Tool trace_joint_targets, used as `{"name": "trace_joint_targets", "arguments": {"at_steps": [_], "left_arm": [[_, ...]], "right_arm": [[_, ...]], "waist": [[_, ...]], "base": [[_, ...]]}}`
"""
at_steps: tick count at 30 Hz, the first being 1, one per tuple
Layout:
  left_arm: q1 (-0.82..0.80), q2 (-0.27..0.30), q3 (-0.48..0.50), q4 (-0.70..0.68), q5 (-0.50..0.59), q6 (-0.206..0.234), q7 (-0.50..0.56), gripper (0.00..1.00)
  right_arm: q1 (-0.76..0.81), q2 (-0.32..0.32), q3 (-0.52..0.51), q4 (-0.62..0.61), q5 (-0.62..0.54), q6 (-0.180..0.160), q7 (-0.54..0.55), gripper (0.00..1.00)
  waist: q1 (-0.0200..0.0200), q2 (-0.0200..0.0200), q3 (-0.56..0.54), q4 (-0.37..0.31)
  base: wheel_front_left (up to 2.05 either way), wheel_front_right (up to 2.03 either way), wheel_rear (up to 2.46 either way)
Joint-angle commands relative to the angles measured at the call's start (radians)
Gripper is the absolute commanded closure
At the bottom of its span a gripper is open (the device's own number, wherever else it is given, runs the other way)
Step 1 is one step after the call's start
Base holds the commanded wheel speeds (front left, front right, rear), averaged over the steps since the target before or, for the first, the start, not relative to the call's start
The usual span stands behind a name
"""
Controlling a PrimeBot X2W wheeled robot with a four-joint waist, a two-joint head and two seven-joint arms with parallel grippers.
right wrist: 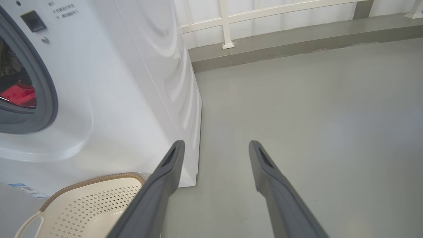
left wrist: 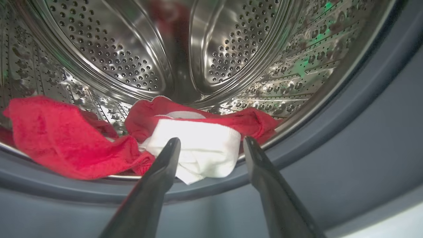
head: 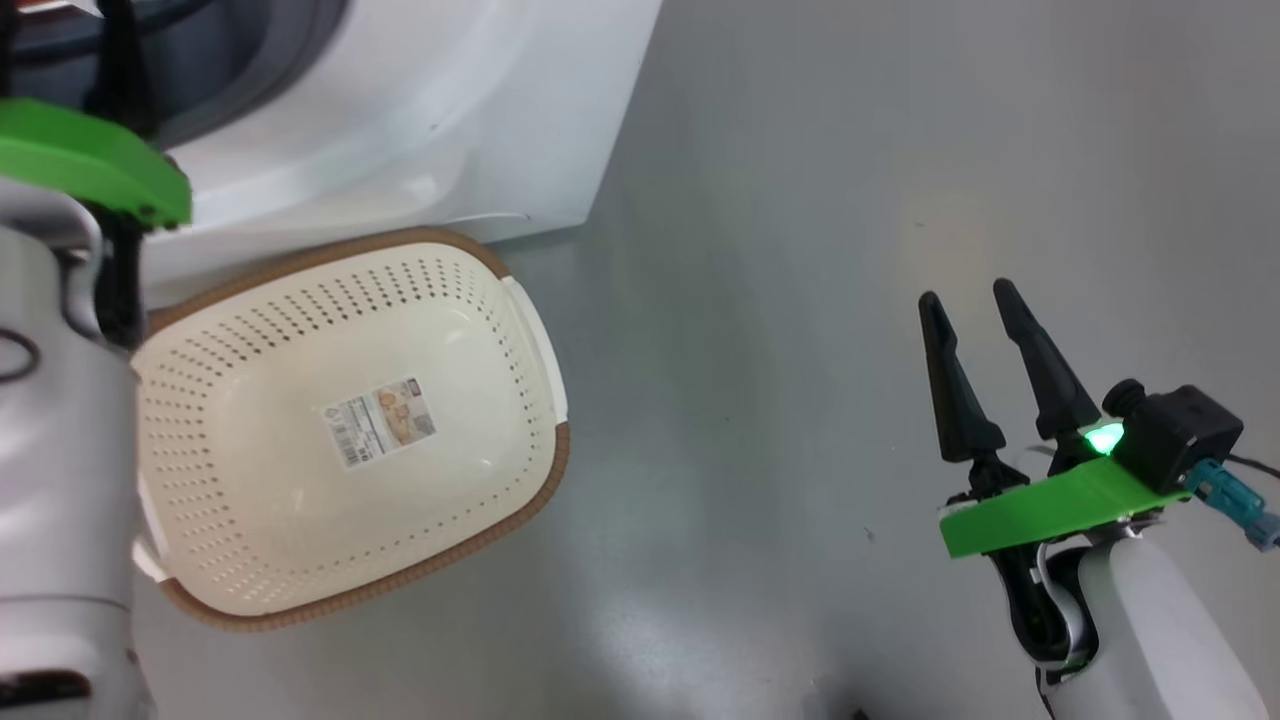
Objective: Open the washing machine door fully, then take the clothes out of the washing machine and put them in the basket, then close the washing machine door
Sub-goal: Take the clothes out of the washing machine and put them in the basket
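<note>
My left gripper (left wrist: 211, 142) is open at the mouth of the washing machine (right wrist: 109, 82), its fingertips on either side of a white part of the clothes (left wrist: 198, 148). Red fabric of the clothes (left wrist: 62, 135) lies along the drum's front lip, over the grey rubber ring (left wrist: 347, 132); a red patch (right wrist: 20, 94) shows through the opening in the right wrist view. The cream basket (head: 350, 420) stands empty on the floor in front of the machine (head: 400, 120). My right gripper (head: 970, 295) hangs open over bare floor, well right of the basket (right wrist: 89, 205). The washing machine door is out of view.
Grey floor (head: 800, 250) stretches to the right of the machine and basket. A white railing (right wrist: 228, 23) and a low grey kerb run along the far side. My left forearm (head: 60, 450) stands beside the basket's left end.
</note>
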State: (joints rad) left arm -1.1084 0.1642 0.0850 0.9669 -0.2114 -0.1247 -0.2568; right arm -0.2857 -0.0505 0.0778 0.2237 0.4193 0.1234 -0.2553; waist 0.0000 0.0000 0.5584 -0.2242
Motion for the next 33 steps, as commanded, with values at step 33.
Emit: {"name": "trace_joint_targets", "arguments": {"at_steps": [33], "left_arm": [[-0.260,0.175,0.012,0.284,0.000,0.020,0.005,0.00]], "right_arm": [[-0.032,0.000,0.114,-0.042,0.076,0.007,-0.006,0.00]], "waist": [[0.0000,0.0000,0.098,-0.118]], "base": [[0.00,0.00,0.00]]}}
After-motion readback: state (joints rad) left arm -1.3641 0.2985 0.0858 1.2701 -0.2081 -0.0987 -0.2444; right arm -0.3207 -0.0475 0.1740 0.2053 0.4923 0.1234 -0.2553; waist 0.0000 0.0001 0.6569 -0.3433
